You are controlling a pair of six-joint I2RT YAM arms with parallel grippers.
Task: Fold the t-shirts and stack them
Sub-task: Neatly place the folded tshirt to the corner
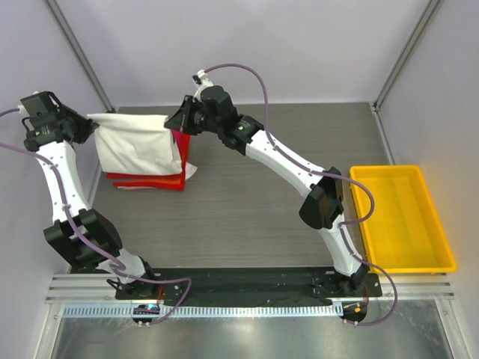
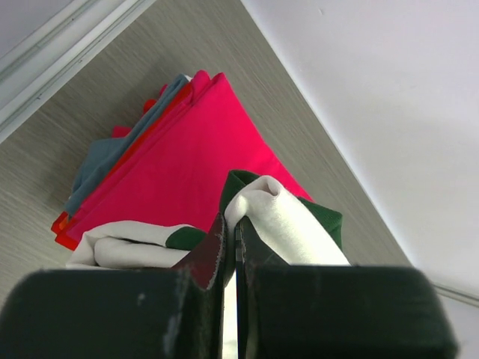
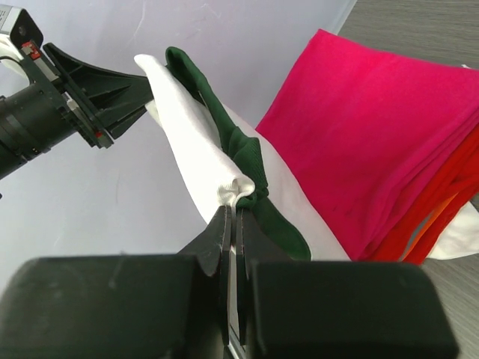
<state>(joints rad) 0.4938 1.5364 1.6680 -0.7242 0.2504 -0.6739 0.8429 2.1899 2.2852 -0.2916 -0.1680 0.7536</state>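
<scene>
Cream shirt (image 1: 138, 146) stretched between left end effector (image 2: 236, 235), right end effector (image 3: 233, 213); both pinch its edge (over folded stack (image 1: 153, 182)).

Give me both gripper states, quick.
Left gripper: closed, pinching the cream-white t-shirt.
Right gripper: closed on the same t-shirt.

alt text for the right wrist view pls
The right gripper is shut on a bunched edge of the white-and-green shirt, whose far end the left gripper holds. To the right, a stack of folded shirts, pink on top, red below.
</scene>
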